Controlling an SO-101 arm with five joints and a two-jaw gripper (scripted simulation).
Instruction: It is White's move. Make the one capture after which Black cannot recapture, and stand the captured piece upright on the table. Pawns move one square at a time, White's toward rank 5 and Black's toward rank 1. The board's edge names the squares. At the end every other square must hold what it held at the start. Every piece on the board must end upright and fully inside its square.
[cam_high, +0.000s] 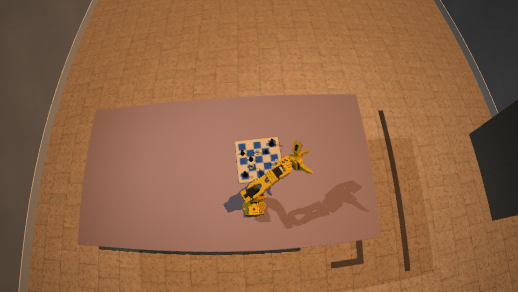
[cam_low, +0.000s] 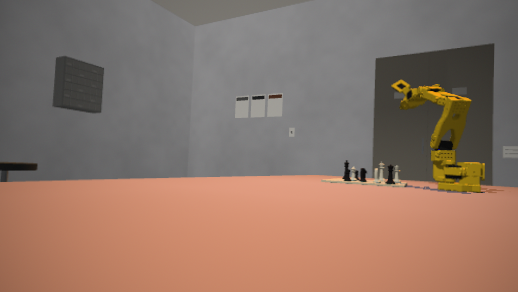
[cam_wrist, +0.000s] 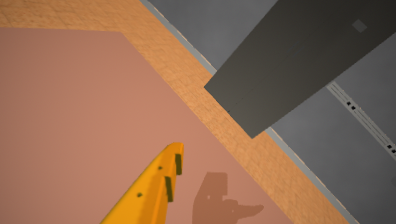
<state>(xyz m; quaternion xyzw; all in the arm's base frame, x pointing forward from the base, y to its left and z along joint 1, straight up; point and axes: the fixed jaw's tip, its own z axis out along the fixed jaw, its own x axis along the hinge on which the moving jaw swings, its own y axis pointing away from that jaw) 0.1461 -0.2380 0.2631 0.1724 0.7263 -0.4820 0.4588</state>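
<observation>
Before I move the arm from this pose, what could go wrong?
Lowering risk: the arm leans over the board's edge, so a low swing might knock pieces.

Grasp risk: the hand is spread wide, and the pieces stand close together; coming down like that could topple a neighbour.

Aiming risk: the wrist view shows no pieces, so it can't guide alignment yet.
</observation>
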